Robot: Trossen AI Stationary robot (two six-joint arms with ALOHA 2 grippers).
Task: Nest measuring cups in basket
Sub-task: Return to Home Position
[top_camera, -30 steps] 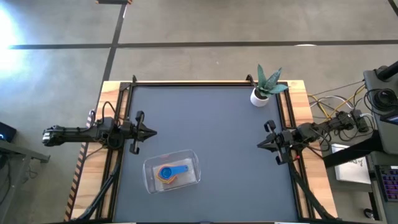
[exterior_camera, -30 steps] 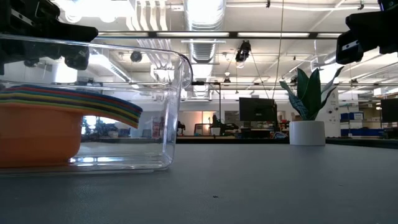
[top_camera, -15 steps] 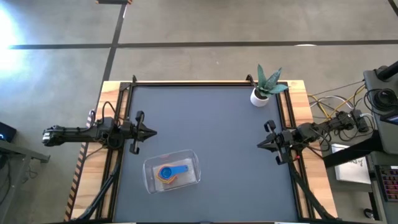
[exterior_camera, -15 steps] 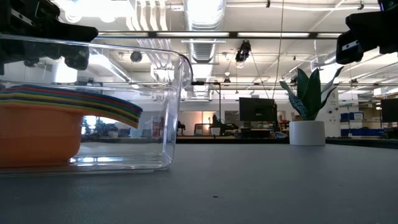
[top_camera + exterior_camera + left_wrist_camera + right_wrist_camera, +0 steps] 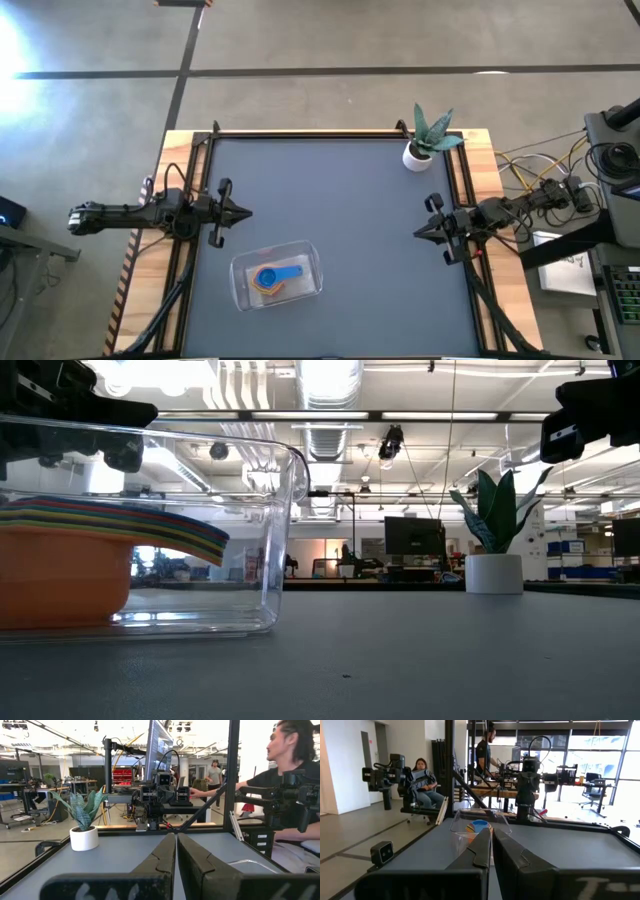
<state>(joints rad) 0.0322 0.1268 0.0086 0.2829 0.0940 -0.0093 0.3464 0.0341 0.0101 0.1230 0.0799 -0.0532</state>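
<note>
Basket (image 5: 308, 256) sits on the grey table (image 5: 340, 180), in the left arm's half. Its long axis runs arm to arm, slightly skewed. Cups (image 5: 268, 279) are nested inside it, about mid-basket. Blue cup is on top, handle flat, pointing at the basket's right-arm end. An orange-yellow rim peeks out under the blue; the rest of the stack is hidden from above.

In the low view the clear basket wall stands in front of the stack. An orange bowl is lowest, with thin coloured handles layered over it, reaching toward the basket's rounded corner. The picture edge cuts the stack off, and the single colours are hard to count.

Left gripper (image 5: 247, 212) hangs just past the basket's far long side, near its left-arm end, not touching it. Its fingers (image 5: 165, 857) are pressed together, empty. Right gripper (image 5: 418, 233) is well apart from the basket's other end, aimed back at it. Its fingers (image 5: 480, 847) are also together, holding nothing. In its wrist view they cover the basket's lower part, and the blue cup shows above them.

White pot (image 5: 417, 155) with a spiky plant stands well apart from the basket, at the far right-arm corner. A small black camera (image 5: 382, 852) sits at the table edge on the basket's near side.

Beyond the table are a seated person (image 5: 422, 782), a standing person (image 5: 484, 750), and a third person (image 5: 292, 770) reaching forward.
</note>
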